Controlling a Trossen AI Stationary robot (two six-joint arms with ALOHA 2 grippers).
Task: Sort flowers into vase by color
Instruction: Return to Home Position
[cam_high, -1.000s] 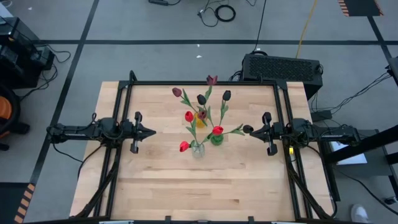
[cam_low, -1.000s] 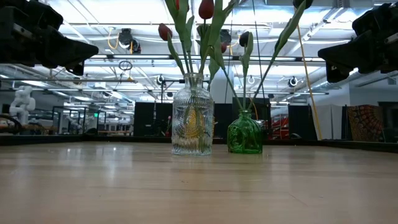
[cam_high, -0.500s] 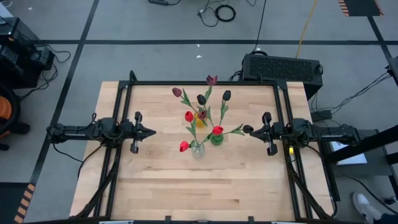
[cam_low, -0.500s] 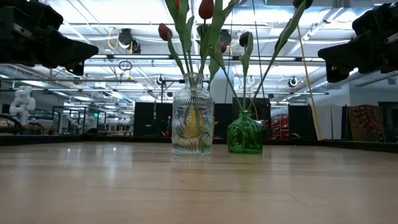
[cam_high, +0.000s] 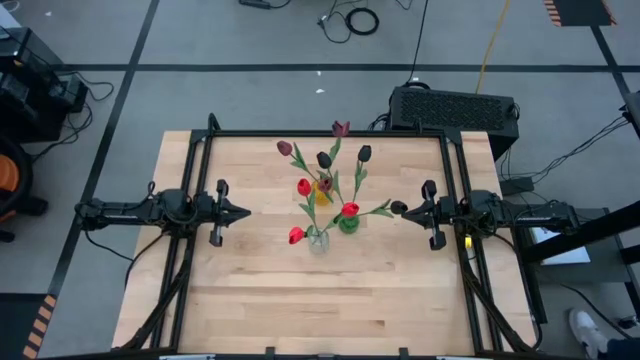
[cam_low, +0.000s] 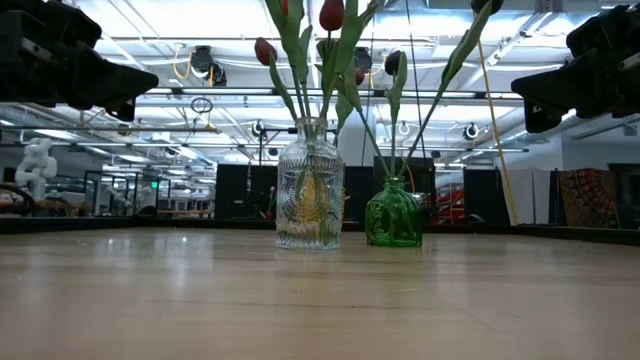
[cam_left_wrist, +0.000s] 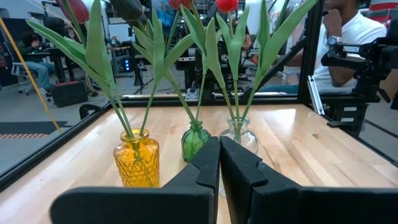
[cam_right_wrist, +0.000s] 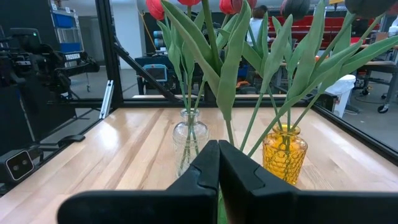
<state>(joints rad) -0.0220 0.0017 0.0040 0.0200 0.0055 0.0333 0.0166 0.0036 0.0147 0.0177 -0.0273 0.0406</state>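
Observation:
Three small glass vases stand near the table's middle: a clear one (cam_high: 318, 239), a green one (cam_high: 347, 224) and a yellow one (cam_high: 322, 186) farther back. Tulips with long green stems stand in them, heads red (cam_high: 304, 187), maroon (cam_high: 285, 149) and near-black (cam_high: 364, 153). The left wrist view shows the yellow vase (cam_left_wrist: 136, 157), green vase (cam_left_wrist: 195, 140) and clear vase (cam_left_wrist: 239, 134) in a row. My left gripper (cam_high: 243, 212) hovers shut, level, to the left of the vases. To their right, my right gripper (cam_high: 400, 209) hovers shut, also level. Both point at the vases, apart from them.
A black frame rail (cam_high: 190, 190) runs round the table. A black box (cam_high: 455, 105) sits past the far right corner. Bare wood (cam_high: 320, 300) lies in front of the vases. A person in a white shirt (cam_left_wrist: 342, 50) sits beyond the right arm.

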